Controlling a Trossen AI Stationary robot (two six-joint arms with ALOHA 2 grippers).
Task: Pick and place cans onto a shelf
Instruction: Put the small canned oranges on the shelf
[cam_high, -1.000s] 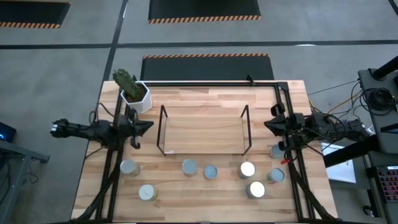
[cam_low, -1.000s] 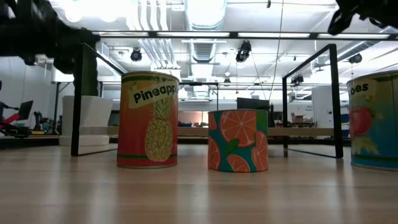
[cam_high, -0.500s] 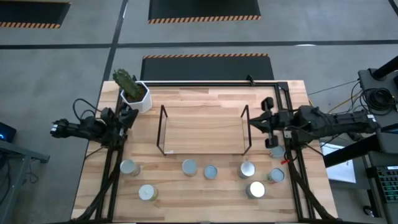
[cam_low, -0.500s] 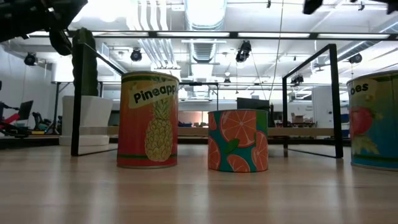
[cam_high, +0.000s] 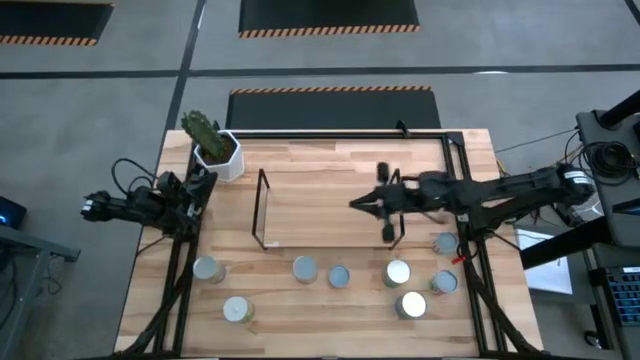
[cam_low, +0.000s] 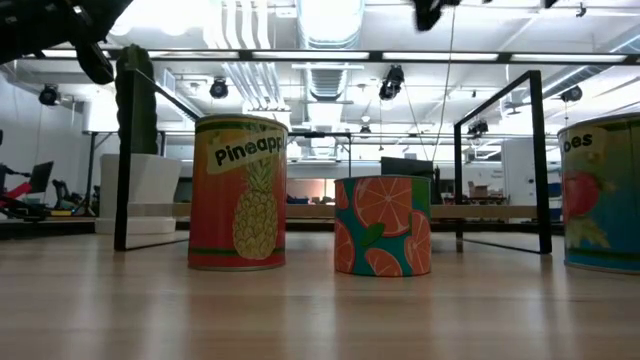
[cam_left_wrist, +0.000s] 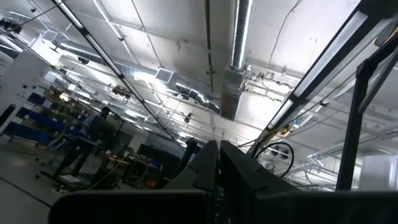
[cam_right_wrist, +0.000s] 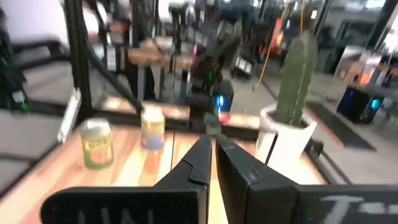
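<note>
Right gripper (cam_high: 358, 204): fingers pressed together, holding nothing, now reaching over the shelf (cam_high: 320, 215) from its right frame. Left gripper (cam_high: 205, 183): closed, waiting left of the shelf. Cans (cam_high: 397, 271): standing in front of the shelf, none placed; picking not begun.

Grey floor (cam_high: 120, 100), 3 black hazard-striped mats (cam_high: 330, 15), exposed ceiling ducts (cam_left_wrist: 239, 37), bright strip lights (cam_low: 330, 15)
</note>
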